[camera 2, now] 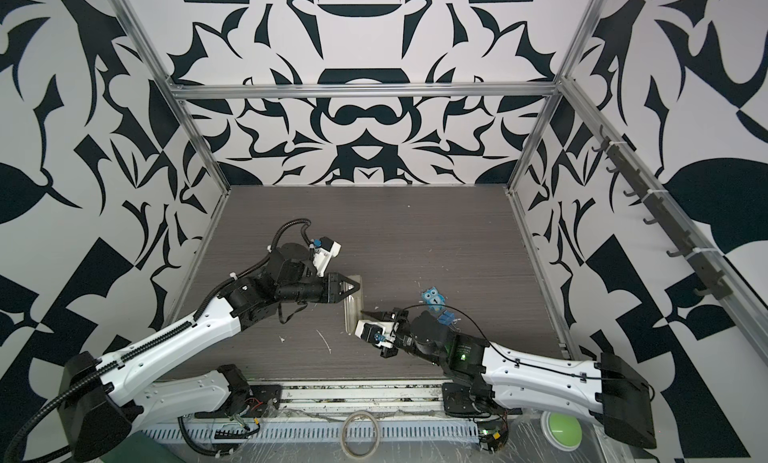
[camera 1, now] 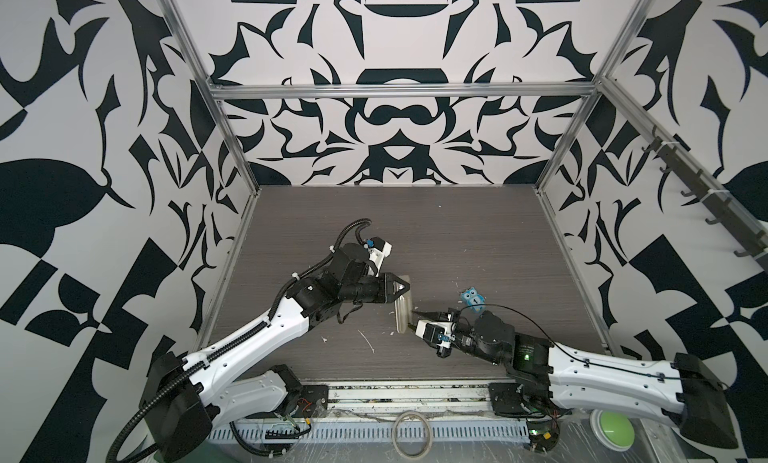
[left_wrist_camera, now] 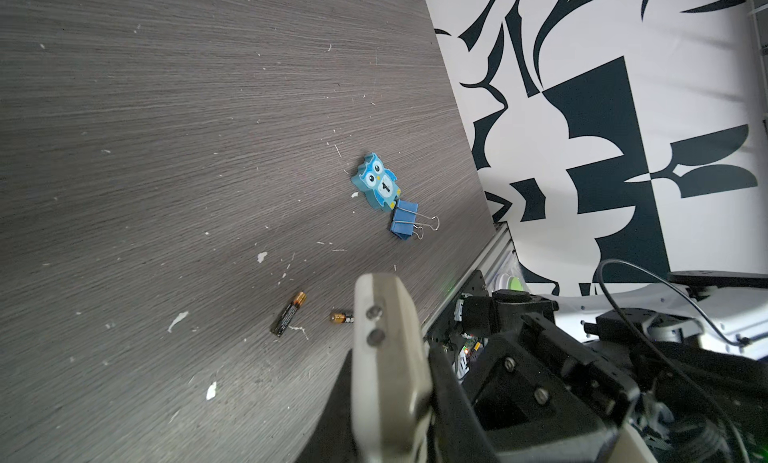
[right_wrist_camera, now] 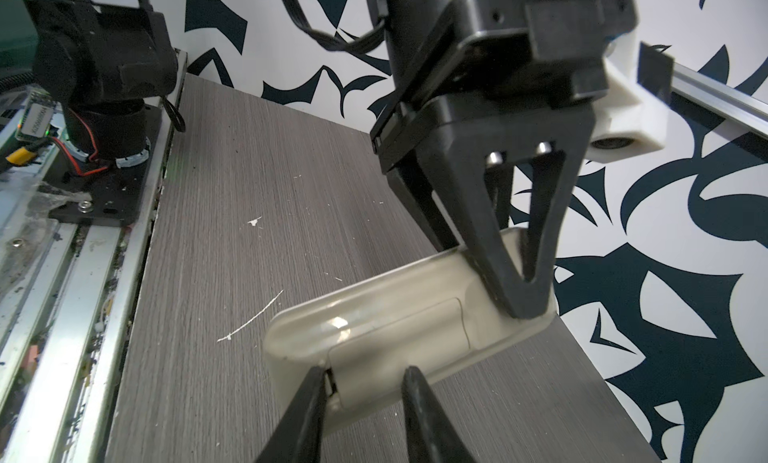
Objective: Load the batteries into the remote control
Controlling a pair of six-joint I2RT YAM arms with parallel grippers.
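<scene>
The left gripper (camera 1: pixel 405 289) pinches one end of the remote (right_wrist_camera: pixel 299 328), which is held on its long edge above the table (right_wrist_camera: pixel 249 149), the right gripper (right_wrist_camera: pixel 365 371) has its jaws spread by the lid (right_wrist_camera: pixel 407 332), and two batteries (left_wrist_camera: pixel 289 314) lie flat on the table.

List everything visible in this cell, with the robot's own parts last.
remote control: one, beige-grey back showing, above the mid-front of the table
batteries: two, dark and gold, loose on the table; the second is partly hidden behind the remote
owl figure: one, blue, on the table right of the remote
binder clip: one, blue, right beside the owl
debris flecks: many, white, scattered over the table
table: one, dark grey wood grain
tape ring: one, pale, front ledge
round button: one, green, front right corner
left gripper: black, shut on the remote's far end
right gripper: black, open at the battery cover
</scene>
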